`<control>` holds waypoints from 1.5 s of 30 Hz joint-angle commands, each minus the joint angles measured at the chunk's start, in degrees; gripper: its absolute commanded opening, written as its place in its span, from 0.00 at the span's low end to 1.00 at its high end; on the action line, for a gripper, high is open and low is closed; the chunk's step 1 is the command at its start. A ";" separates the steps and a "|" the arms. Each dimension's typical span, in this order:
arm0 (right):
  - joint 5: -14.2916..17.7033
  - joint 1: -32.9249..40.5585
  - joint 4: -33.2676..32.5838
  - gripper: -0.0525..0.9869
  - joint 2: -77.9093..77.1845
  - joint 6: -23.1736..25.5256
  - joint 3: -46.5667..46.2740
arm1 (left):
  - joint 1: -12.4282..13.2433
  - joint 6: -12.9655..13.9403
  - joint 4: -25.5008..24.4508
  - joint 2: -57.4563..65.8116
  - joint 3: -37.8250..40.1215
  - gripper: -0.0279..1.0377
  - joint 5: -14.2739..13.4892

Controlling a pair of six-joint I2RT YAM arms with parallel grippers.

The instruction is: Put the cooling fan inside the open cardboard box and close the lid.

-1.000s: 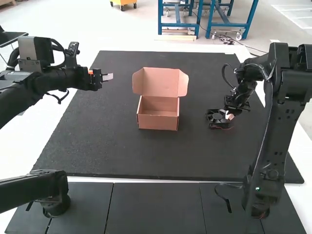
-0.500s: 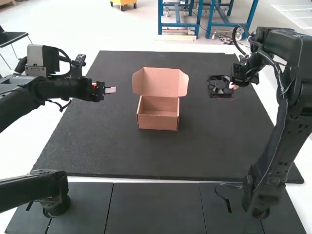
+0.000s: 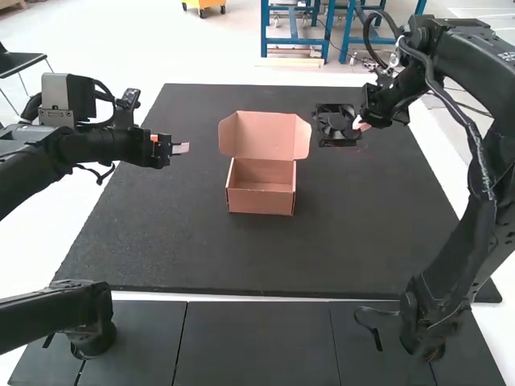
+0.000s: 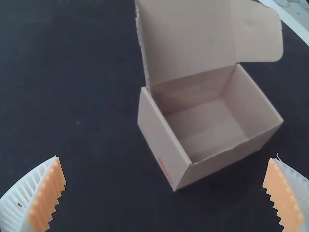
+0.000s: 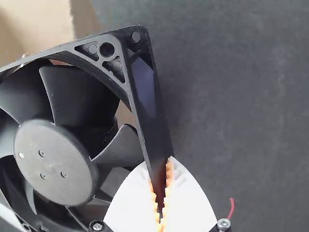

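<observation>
The black square cooling fan (image 3: 336,125) hangs in the air to the right of the box's raised lid, with my right gripper (image 3: 360,125) shut on its frame edge. Up close, the fan (image 5: 72,140) has its rim pinched between the orange pads (image 5: 161,193). The open cardboard box (image 3: 261,185) stands in the middle of the black mat, lid (image 3: 264,136) upright at its far side, inside bare (image 4: 207,128). My left gripper (image 3: 179,148) hovers open left of the box, its ribbed fingers (image 4: 41,193) wide apart.
The black mat (image 3: 161,233) covers most of the table, with white table edge to its left and right. The two arm bases stand at the near edge.
My right gripper has lifted the fan off the mat and carried it up and left toward the box lid. The left gripper has sunk slightly.
</observation>
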 commanded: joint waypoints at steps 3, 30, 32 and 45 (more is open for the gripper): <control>-3.68 4.46 -1.84 0.03 -4.30 2.39 0.60 | -0.35 1.03 0.28 -0.99 -0.43 0.94 -0.67; -4.12 24.33 5.28 0.03 -1.49 18.21 -7.67 | -0.18 0.33 0.63 -3.71 -0.43 0.94 -1.20; -4.12 24.68 6.69 0.03 -0.78 19.00 -8.02 | -0.09 0.33 0.72 -3.71 -0.43 0.94 -1.29; -3.85 26.52 12.84 0.03 5.19 20.67 -7.84 | -0.35 -1.43 1.33 -4.86 -0.34 0.94 -1.46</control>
